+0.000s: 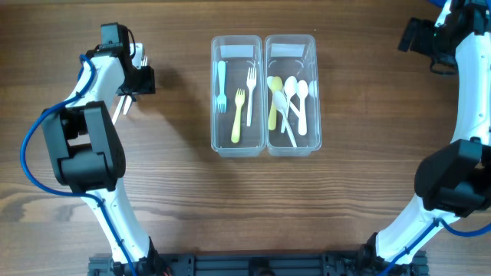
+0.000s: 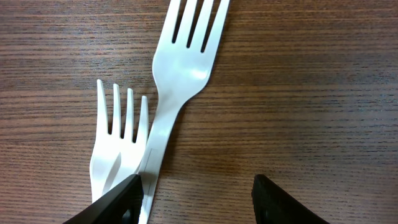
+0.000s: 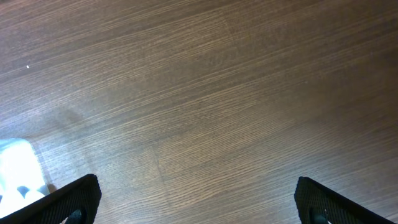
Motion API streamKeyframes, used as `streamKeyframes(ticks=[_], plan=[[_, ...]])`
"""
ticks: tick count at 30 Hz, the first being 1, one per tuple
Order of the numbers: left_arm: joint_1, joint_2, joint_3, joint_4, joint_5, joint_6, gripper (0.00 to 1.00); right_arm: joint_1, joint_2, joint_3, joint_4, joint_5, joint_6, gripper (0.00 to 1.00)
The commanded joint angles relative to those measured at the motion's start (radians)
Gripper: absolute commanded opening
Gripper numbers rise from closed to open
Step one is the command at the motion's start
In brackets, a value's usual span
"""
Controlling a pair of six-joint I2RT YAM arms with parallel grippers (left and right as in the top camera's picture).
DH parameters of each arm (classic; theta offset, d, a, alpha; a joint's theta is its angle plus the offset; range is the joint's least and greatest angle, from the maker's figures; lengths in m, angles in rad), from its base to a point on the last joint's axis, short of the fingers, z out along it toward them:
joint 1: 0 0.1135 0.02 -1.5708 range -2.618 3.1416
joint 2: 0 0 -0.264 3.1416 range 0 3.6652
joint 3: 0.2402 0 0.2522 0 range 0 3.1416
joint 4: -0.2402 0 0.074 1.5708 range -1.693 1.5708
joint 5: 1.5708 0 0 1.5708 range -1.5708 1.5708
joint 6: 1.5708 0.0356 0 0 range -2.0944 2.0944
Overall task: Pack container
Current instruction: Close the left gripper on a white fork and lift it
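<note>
Two white plastic forks lie side by side on the wooden table in the left wrist view, a large fork (image 2: 180, 68) and a small fork (image 2: 118, 149), tines pointing away. My left gripper (image 2: 196, 186) is open low over them; its left finger (image 2: 121, 199) covers the fork handles, and bare wood shows between the jaws. Overhead, the left gripper (image 1: 136, 73) is at the far left. Two clear containers stand mid-table: the left container (image 1: 214, 92) holds several forks, the right container (image 1: 315, 92) holds spoons. My right gripper (image 1: 418, 34) is wide open and empty at the far right.
The right wrist view shows bare wood between the fingertips (image 3: 74, 199) and a blurred pale shape (image 3: 18, 168) at the lower left. The arm bases (image 1: 245, 264) stand along the table's near edge.
</note>
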Motion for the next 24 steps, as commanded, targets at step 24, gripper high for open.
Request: streamKeyframes(ticks=[24], plan=[[-0.003,0.035,0.013,0.028,-0.068,0.023,0.49,0.005,-0.006,0.014,0.003,0.013,-0.005,1.0]])
